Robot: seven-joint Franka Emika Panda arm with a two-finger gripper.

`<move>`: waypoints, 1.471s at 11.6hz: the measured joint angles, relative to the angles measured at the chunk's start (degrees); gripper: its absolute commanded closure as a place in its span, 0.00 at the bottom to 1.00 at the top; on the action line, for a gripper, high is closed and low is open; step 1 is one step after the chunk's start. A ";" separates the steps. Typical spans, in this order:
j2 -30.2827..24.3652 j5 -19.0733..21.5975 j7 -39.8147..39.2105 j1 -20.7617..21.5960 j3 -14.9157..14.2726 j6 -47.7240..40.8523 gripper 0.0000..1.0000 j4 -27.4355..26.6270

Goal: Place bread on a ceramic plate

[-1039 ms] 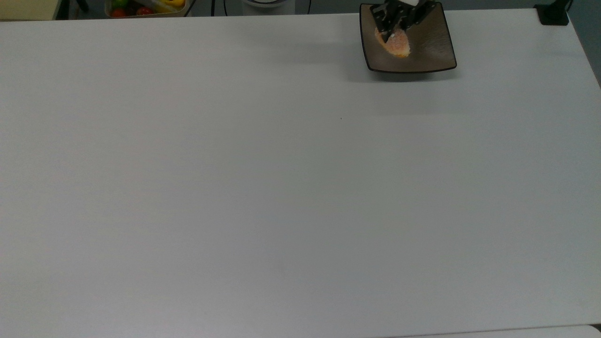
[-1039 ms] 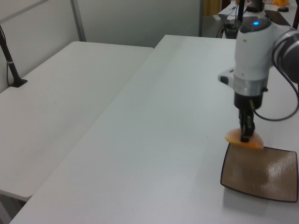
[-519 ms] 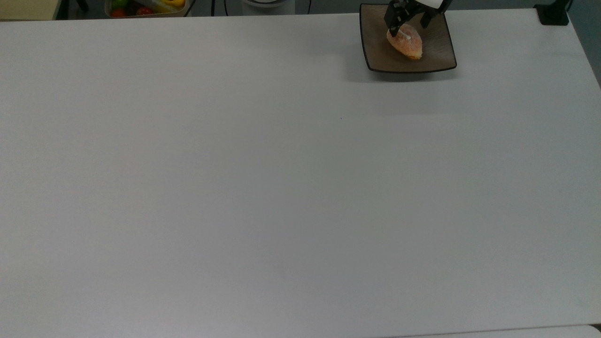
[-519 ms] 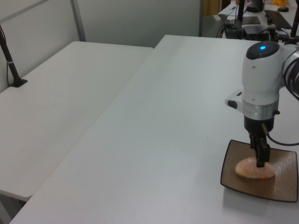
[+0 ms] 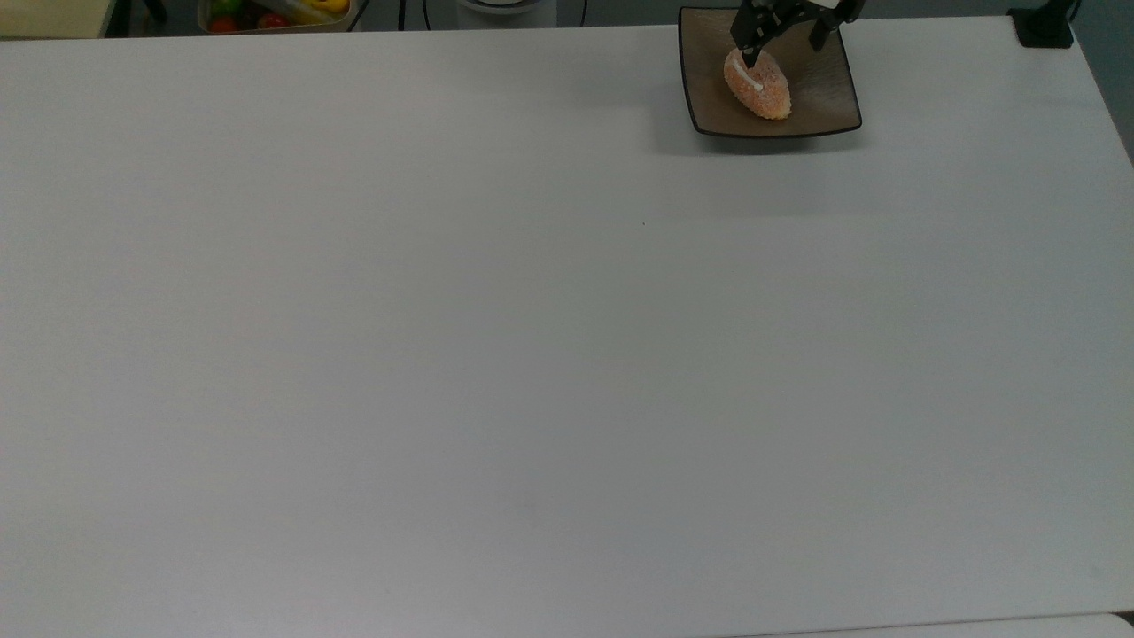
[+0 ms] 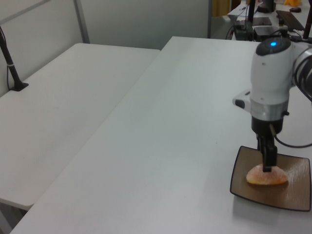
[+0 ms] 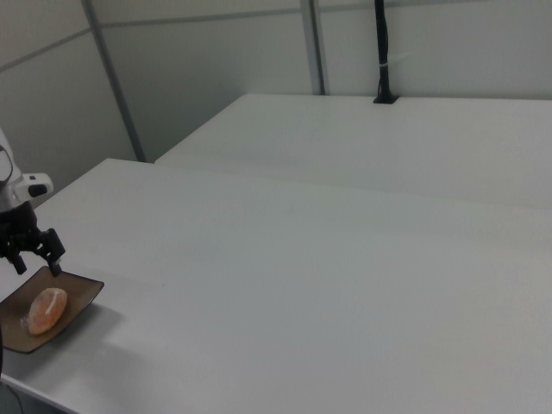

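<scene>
At the top right of the top view, the bread lies free on the plate, which sits at the table's far edge, while the gripper hangs just above the bread with its fingers spread wide, holding nothing.

A big white table sits in a room with pale grey walls. A second white table stands just beside it. A black pole stands at the far edge.
</scene>
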 measured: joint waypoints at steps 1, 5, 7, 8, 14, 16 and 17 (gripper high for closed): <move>-0.50 0.00 0.33 -1.11 -0.30 -0.84 0.00 1.13; -2.44 -0.01 -1.86 -3.02 -10.92 -10.35 0.00 9.22; -2.61 -0.02 -4.79 -3.30 -19.54 -11.50 0.00 12.61; -2.61 -0.01 -6.82 -3.51 -23.23 -11.53 0.00 13.43; -2.60 -0.02 -11.63 -3.60 -33.39 -11.48 0.00 14.00; -2.51 -0.02 -11.76 -3.69 -34.56 -11.21 0.00 14.82; -2.47 -0.02 -12.23 -3.73 -34.73 -11.21 0.00 15.18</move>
